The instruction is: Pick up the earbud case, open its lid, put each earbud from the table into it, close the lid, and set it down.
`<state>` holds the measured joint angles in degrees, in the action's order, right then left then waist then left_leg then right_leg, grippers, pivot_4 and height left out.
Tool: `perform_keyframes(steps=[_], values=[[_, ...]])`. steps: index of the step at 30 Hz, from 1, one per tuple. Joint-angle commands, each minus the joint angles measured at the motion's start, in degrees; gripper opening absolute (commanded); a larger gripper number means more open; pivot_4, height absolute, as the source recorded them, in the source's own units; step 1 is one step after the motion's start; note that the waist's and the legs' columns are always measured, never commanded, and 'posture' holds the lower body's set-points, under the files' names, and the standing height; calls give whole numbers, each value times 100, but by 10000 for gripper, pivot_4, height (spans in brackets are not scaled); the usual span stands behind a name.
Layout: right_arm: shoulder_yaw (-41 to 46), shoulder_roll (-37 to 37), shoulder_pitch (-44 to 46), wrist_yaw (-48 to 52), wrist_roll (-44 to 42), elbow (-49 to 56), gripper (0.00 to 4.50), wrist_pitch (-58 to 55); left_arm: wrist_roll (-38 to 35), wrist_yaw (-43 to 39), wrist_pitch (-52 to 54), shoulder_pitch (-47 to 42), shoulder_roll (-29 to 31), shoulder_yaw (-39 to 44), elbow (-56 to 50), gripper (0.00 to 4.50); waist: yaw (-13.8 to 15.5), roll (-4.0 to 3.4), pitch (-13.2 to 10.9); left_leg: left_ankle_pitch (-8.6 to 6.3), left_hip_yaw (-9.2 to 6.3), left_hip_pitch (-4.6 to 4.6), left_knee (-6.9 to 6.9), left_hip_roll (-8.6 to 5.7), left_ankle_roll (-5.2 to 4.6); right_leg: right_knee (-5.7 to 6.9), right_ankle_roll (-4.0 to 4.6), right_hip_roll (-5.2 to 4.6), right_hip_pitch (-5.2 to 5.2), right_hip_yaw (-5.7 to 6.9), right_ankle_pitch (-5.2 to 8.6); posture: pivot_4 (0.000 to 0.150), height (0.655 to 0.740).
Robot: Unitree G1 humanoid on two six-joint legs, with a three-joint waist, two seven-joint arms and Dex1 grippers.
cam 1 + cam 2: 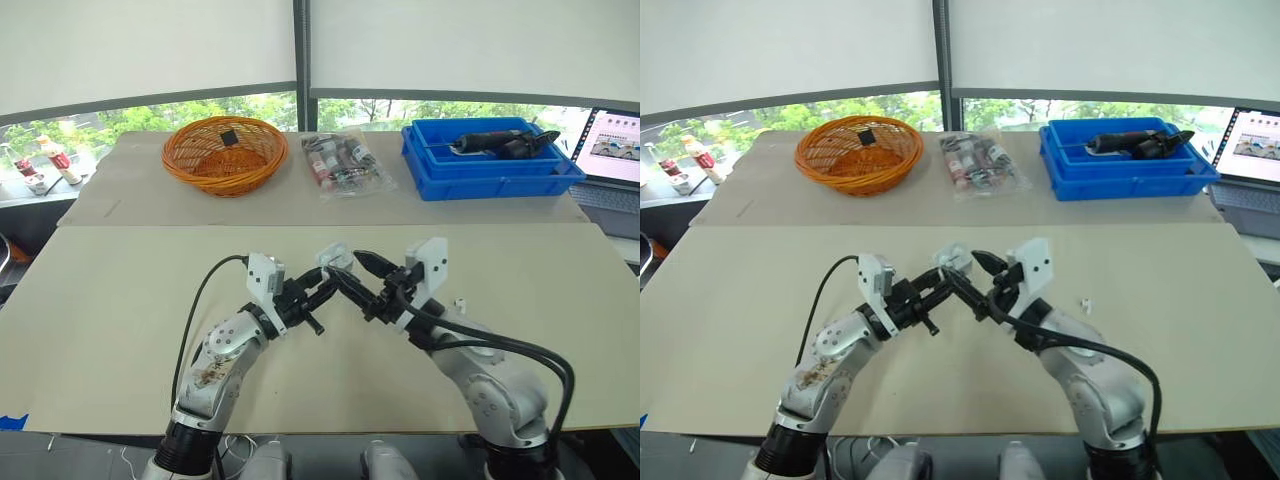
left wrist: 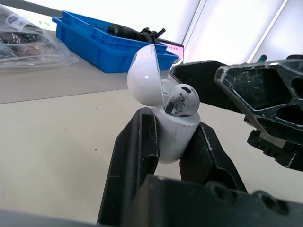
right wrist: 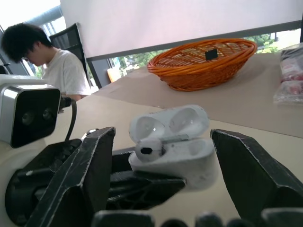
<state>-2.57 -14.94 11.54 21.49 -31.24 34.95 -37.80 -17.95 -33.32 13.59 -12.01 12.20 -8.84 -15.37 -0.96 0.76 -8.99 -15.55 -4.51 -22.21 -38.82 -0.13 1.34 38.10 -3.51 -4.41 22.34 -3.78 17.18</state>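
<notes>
My left gripper [image 1: 322, 274] is shut on the white earbud case [image 1: 334, 257], holding it above the middle of the table. In the left wrist view its black fingers [image 2: 137, 142] clamp the case body [image 2: 173, 137]. The lid [image 2: 144, 78] stands open, and one earbud [image 2: 182, 100] sits in a slot with its head sticking up. My right gripper [image 1: 358, 272] is open right beside the case, its fingers [image 3: 94, 161] spread on either side of the case [image 3: 180, 153] without touching it. A second small white earbud [image 1: 460, 302] lies on the table to the right.
At the back of the table stand an orange wicker basket [image 1: 224, 152], a clear bag of small items [image 1: 345, 163] and a blue bin [image 1: 490, 160] holding a dark tool. A laptop [image 1: 615, 150] sits at the far right. A person [image 3: 52, 66] sits off to the left.
</notes>
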Motion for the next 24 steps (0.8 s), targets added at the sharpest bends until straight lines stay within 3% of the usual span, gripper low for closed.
perform_keyframes(steps=[1,8,13,17,21,24], values=[[429,-447,-91,308,-331,653,34653,65,-11,-3,-179,11,10,44,-221,6034,2,0,0,0,0,-1,0,0,0,-1,0,0,0,0,0,1500,7400],[1744,-1917,-1575,1479,134,488,34653,1052,152,-64,-442,96,190,47,-84,6034,55,4,-2,-1,24,-3,-2,-4,-1,-13,-1,-1,-12,6,0,1500,7400],[2903,-2003,-3081,1921,630,-385,34653,2087,281,-119,-690,118,265,12,60,6034,59,4,-2,-1,35,3,-1,-2,-1,-8,-1,1,-17,2,0,1500,7400],[3451,-1819,-3680,1841,799,-1100,34653,2500,332,-130,-824,112,260,13,196,6034,67,4,-2,-1,43,3,-2,-2,-2,-11,-1,-1,-18,-4,0,1500,7400],[3685,-1702,-3983,1890,736,-1500,45000,2627,364,-132,-879,109,241,-8,243,6034,22,1,-1,-1,48,14,7,2,-2,-9,0,2,-22,-13,1,1500,7400],[3768,-1672,-4117,1934,720,-1595,45000,2717,374,-124,-902,110,230,-12,257,6034,22,-1,0,-2,49,14,10,2,-3,-10,0,1,-22,-14,1,1500,7400]])
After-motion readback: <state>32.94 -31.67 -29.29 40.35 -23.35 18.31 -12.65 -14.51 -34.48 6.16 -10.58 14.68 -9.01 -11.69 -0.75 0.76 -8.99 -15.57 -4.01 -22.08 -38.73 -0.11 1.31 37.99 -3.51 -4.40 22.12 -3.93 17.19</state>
